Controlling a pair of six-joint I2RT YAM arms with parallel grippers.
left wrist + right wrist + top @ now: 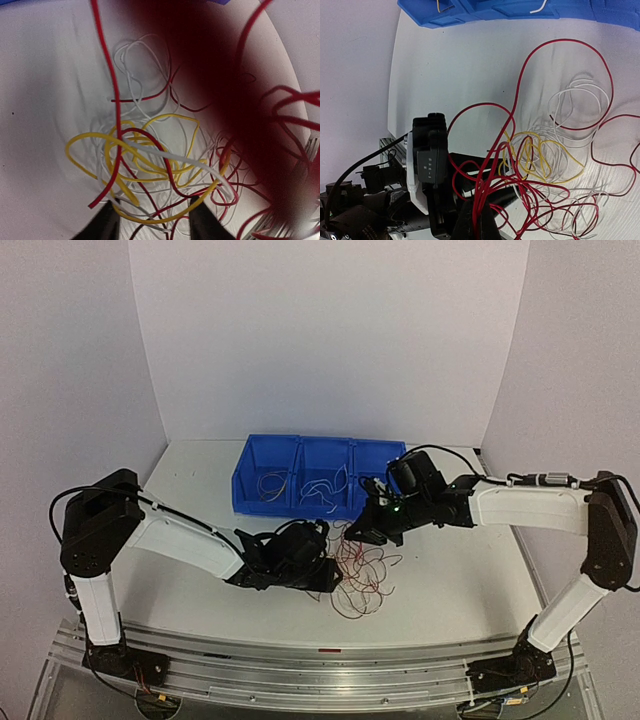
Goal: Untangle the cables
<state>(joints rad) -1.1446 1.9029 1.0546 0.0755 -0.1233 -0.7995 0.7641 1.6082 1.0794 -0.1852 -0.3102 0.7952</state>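
Left claw [152, 202] straddles the tangled cables [150, 150].

Soft, even, fairly bright overhead light, faint shadows on table [200, 590], top view slightly soft and grainy; left wrist view half smeared by dark red out-of-focus blur of cables [225, 100] right at lens, sharp focus only mid-frame; fisheye bowing at edges of both wrist views.

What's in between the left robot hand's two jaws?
Yellow, white and red cables cross the gap between the left gripper's jaws; the left wrist view shows it.
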